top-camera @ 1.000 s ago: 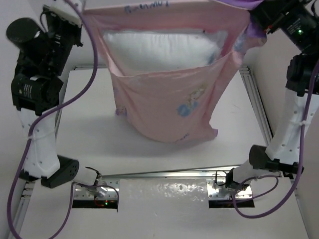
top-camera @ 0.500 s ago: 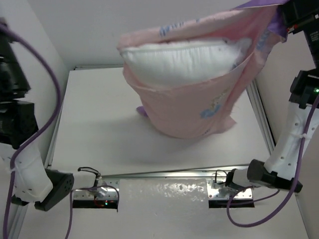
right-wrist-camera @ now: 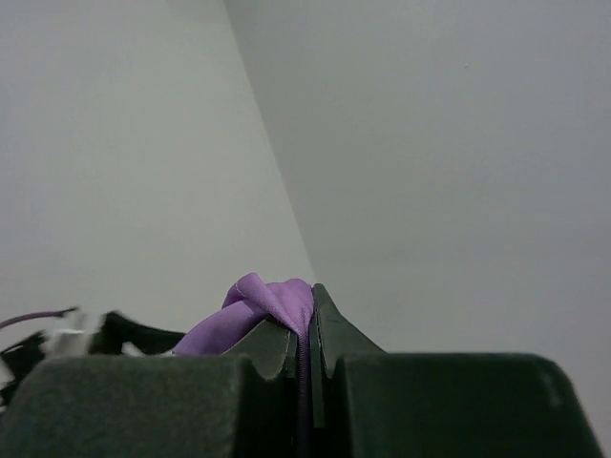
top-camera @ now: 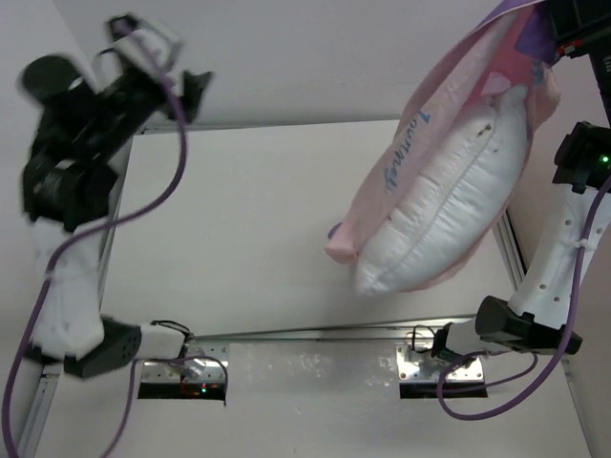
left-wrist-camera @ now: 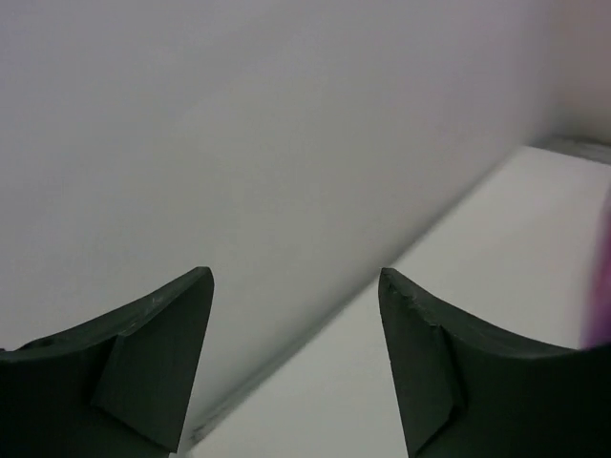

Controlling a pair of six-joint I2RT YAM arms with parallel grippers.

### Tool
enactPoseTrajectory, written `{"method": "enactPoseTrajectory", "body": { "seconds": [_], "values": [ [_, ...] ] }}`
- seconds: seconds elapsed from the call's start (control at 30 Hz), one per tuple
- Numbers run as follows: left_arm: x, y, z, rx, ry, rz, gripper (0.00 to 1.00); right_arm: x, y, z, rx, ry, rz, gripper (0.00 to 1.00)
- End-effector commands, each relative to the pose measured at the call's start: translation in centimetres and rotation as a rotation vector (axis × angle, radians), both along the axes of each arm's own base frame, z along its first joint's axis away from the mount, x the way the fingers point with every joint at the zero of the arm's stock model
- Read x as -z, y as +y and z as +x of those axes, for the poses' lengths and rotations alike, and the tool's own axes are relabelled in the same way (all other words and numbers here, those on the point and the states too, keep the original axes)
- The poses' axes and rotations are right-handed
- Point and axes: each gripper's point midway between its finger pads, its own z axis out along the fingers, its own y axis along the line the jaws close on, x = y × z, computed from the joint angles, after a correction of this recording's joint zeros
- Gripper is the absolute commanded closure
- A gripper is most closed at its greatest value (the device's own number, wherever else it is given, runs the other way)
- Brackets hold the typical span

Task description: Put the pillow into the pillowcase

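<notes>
Pillowcase (top-camera: 382, 205) hangs at the right of the overhead view by one corner, clenched in the right gripper (right-wrist-camera: 307, 320). The pillow (top-camera: 449, 219) lies largely exposed along its open side. Left gripper (left-wrist-camera: 294, 281), upper left, gapes on nothing. Likely risk: with the mouth unsupported, the pillow slides out onto the table (top-camera: 239, 219).

arms (top-camera: 67, 286): wht links, blk joints | cables (top-camera: 179, 143): purple (green LED (top-camera: 602, 159))

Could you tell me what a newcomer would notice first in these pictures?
The pink pillowcase hangs in mid-air at the upper right, pinched at a purple corner by the shut right gripper, with the plump white pillow bulging from it. Far left, the left gripper is raised, open and empty.
</notes>
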Motion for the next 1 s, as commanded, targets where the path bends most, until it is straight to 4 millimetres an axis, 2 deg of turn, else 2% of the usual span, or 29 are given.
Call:
{"method": "enactPoseTrajectory", "body": {
  "seconds": [0.0, 0.03, 0.07, 0.1, 0.17, 0.2, 0.27, 0.33, 0.37, 0.4, 0.43, 0.47, 0.5, 0.57, 0.63, 0.7, 0.8, 0.83, 0.9, 0.93, 0.97],
  "values": [
    [5.7, -12.3, 0.0, 0.469, 0.307, -0.023, 0.31, -3.4, 1.6, -5.9, -0.031, -0.191, 0.015, 1.00],
    [7.3, -15.1, 0.2, 0.515, 0.359, 0.017, 0.27, -3.5, 1.5, -6.1, -0.014, -0.198, 0.024, 1.00],
    [7.3, -17.2, -0.9, 0.564, 0.353, 0.038, 0.20, -3.4, 1.3, -5.8, 0.002, -0.177, 0.031, 1.00],
    [8.0, -20.2, -2.7, 0.649, 0.373, 0.056, 0.03, -3.6, 1.4, -6.2, 0.024, -0.193, 0.016, 1.00],
    [9.0, -23.0, -4.7, 0.746, 0.399, 0.078, 0.00, -3.7, 1.1, -5.8, 0.043, -0.174, 0.021, 1.00],
    [9.2, -23.7, -5.4, 0.770, 0.401, 0.089, 0.00, -3.7, 1.1, -5.7, 0.047, -0.169, 0.023, 1.00],
    [9.7, -25.3, -7.0, 0.799, 0.407, 0.103, 0.00, -3.2, 0.6, -4.4, 0.051, -0.133, 0.033, 1.00],
    [9.7, -26.2, -7.7, 0.799, 0.412, 0.092, 0.00, -2.4, 0.0, -2.5, 0.046, -0.095, 0.049, 1.00],
    [9.4, -26.4, -7.7, 0.785, 0.408, 0.073, 0.00, -1.7, -0.2, -1.3, 0.064, -0.084, 0.047, 1.00],
    [8.1, -26.4, -7.4, 0.771, 0.385, 0.029, 0.00, -1.4, 1.3, -0.6, 0.028, -0.076, 0.041, 1.00],
    [7.5, -26.2, -7.3, 0.762, 0.369, 0.011, 0.00, -0.5, 2.1, 1.5, 0.019, -0.012, 0.041, 1.00],
    [6.6, -25.7, -7.5, 0.759, 0.337, 0.004, 0.00, 0.0, 4.8, 2.6, 0.000, -0.018, 0.000, 1.00],
    [5.8, -25.6, -7.6, 0.770, 0.291, 0.004, 0.00, 0.8, 6.0, 5.0, -0.013, 0.031, -0.014, 1.00],
    [3.7, -24.8, -8.3, 0.780, 0.229, -0.021, 0.00, 1.4, 8.5, 6.8, -0.060, 0.053, -0.025, 1.00],
    [2.7, -24.2, -8.2, 0.756, 0.223, -0.063, 0.00, 2.5, 9.1, 9.4, -0.067, 0.088, -0.014, 1.00],
    [1.9, -23.7, -8.2, 0.737, 0.212, -0.098, 0.00, 3.1, 10.1, 10.3, -0.067, 0.094, -0.006, 1.00],
    [1.7, -23.6, -6.7, 0.668, 0.223, -0.163, 0.00, 4.3, 12.2, 10.8, -0.082, 0.105, -0.031, 1.00],
    [1.7, -22.8, -4.9, 0.561, 0.222, -0.195, 0.00, 5.0, 12.7, 11.2, -0.086, 0.119, -0.035, 1.00],
    [2.2, -22.3, -2.0, 0.414, 0.191, -0.183, 0.00, 4.9, 13.6, 10.5, -0.097, 0.107, -0.044, 1.00],
    [2.5, -21.0, -0.2, 0.287, 0.171, -0.178, 0.00, 4.9, 13.9, 10.3, -0.099, 0.103, -0.048, 1.00],
    [2.7, -20.6, 1.4, 0.211, 0.123, -0.147, 0.00, 4.8, 14.0, 10.0, -0.099, 0.098, -0.054, 1.00]
  ]
}}
